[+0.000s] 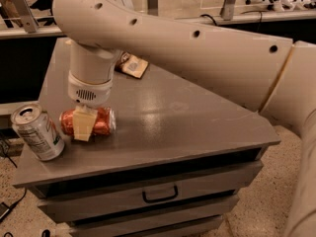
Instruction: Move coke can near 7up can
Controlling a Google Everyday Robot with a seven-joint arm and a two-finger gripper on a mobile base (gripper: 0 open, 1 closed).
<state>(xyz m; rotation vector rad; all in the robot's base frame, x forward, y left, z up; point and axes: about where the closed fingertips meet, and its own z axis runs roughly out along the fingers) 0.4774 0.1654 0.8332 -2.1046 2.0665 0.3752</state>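
The coke can (pixel 101 121), red with silver ends, lies on its side on the grey table (pixel 187 127) near the front left. My gripper (pixel 85 123) hangs from the big white arm straight over it and is shut on the can, one cream finger (pixel 84 124) across its front. The 7up can (pixel 37 132), silver-white with small print and an open silver top, stands upright at the table's front left corner, just left of the coke can with a small gap between them.
A brown and yellow chip bag (pixel 131 65) lies at the back of the table, partly behind the arm. The table has drawers (pixel 159 194) below its front edge. Desks and chair legs stand in the background.
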